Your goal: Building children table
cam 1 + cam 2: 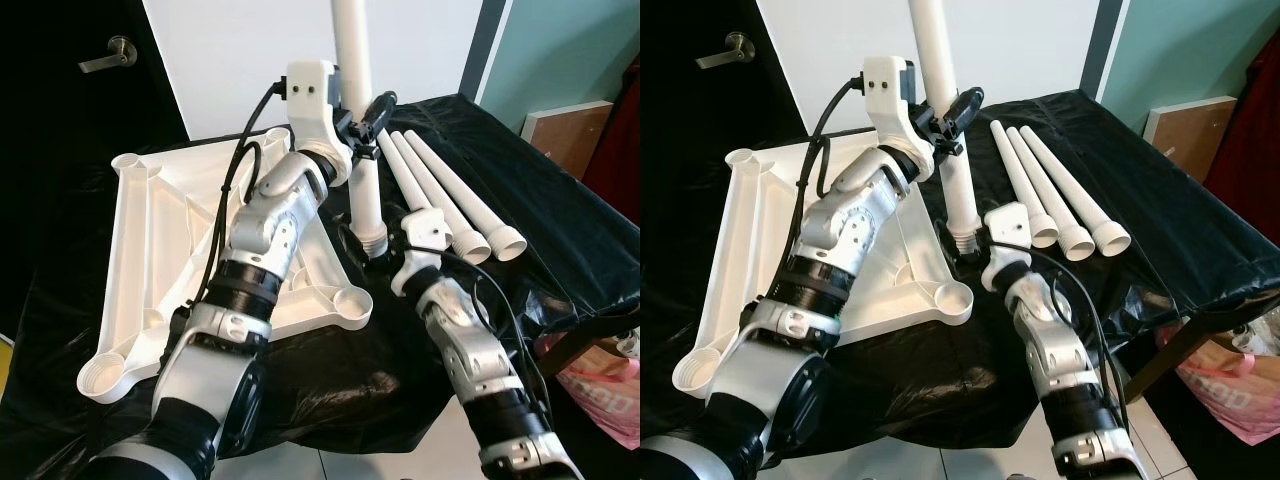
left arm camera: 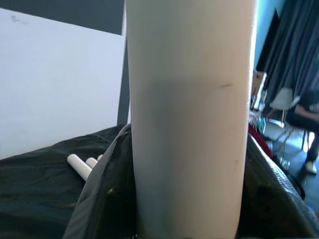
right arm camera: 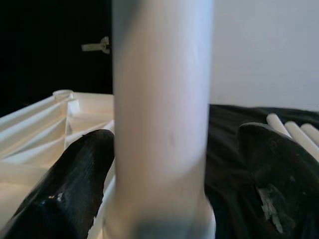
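Lying upside down on the black-draped table [image 1: 560, 200], the white tabletop [image 1: 150, 250] sits at the left, ribs up. Just right of it one white leg [image 1: 362, 150] stands upright, long axis vertical, threaded end down. The left gripper [image 1: 365, 120], arm raised and bent, is clamped on the leg's middle. The right gripper [image 3: 174, 164], arm reaching forward and low, straddles its base, fingers parted with gaps either side. Three spare legs [image 1: 450, 195] lie farther right, pointing far-to-near.

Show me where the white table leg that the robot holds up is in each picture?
Left eye view: upright leg, top centre.
Right eye view: upright leg, top centre.
Left wrist view: leg in the middle.
Right wrist view: leg in the middle.
Shared landmark: three spare legs lying on black cloth.
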Motion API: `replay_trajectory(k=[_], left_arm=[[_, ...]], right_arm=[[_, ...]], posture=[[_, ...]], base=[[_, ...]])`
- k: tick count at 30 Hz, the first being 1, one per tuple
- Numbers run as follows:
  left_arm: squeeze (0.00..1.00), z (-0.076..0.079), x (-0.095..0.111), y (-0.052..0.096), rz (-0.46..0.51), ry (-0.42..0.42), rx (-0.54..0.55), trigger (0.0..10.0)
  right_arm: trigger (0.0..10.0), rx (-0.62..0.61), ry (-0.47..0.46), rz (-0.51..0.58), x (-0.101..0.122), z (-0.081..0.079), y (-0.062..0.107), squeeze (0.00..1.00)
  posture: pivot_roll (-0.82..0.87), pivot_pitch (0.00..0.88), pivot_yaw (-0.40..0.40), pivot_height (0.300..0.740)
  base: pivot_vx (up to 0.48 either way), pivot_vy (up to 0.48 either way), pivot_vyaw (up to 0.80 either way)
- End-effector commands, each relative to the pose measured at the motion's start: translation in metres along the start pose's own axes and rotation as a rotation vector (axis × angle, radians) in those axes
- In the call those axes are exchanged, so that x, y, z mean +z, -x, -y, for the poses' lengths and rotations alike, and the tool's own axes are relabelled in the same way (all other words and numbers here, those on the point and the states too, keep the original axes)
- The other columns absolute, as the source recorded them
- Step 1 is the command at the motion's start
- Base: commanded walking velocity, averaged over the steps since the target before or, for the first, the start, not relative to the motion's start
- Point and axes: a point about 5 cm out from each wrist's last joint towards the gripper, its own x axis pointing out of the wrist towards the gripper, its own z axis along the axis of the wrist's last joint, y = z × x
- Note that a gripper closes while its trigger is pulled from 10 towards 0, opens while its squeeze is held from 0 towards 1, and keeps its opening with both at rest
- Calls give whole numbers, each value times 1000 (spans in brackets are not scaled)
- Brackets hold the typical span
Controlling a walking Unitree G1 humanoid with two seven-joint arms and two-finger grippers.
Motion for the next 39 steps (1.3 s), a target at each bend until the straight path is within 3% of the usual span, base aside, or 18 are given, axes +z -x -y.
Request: replay_trajectory(k=[1,4,11,19,20,21,22,23,34,35,36,37,38,39], left_arm=[[0,11,5,1,27,-44,-128,10000],[0,13,4,2,28,-50,-130,10000],[0,38,-7,4,25,-141,-199,10000],[0,55,-14,5,26,-149,-247,10000],[0,58,-15,5,28,-149,-253,10000],[0,59,-15,5,31,-147,-257,10000],[0,59,-15,5,31,-147,-257,10000],[0,61,-14,5,34,-148,-259,10000],[0,67,-14,5,43,-153,-276,10000],[0,68,-14,5,46,-137,-284,10000],[188,68,-14,5,48,-124,-289,10000],[188,68,-14,5,48,-124,-289,10000],[1000,68,-14,5,51,-94,-286,10000],[1000,68,-14,5,51,-94,-286,10000]], right_arm=[[10000,-15,-8,-36,-5,0,0,0],[10000,-19,-12,-40,-4,0,-1,0],[10000,15,5,-75,-1,-6,-8,0],[10000,49,18,-86,0,-10,-9,0],[7686,47,10,-98,-1,-10,-9,0],[3451,43,1,-106,-3,-10,-8,0],[3451,43,1,-106,-3,-10,-8,0],[0,41,-5,-112,-4,-10,-8,0],[0,25,-10,-132,-6,-8,-5,0],[5725,-2,-17,-137,-6,-4,-5,0],[10000,-26,-24,-140,-6,-1,-4,0],[10000,-26,-24,-140,-6,-1,-4,0],[10000,-53,-35,-140,-5,3,-4,0],[10000,-53,-35,-140,-5,3,-4,0]], posture=[[-202,0,34,740],[-202,0,34,740],[-199,0,37,740],[-203,0,40,740],[-202,0,40,740],[-203,0,43,740],[-203,0,43,740],[-204,0,44,740],[-208,0,48,740],[-210,0,50,740],[-211,0,50,740],[-211,0,50,740],[-214,0,51,740],[-214,0,51,740]], base=[[0,0,0],[0,0,0],[0,0,0],[0,0,0],[0,0,0],[0,0,0],[0,0,0],[0,0,0],[0,0,0],[0,0,0],[0,0,0],[0,0,0],[0,0,0],[0,0,0]])
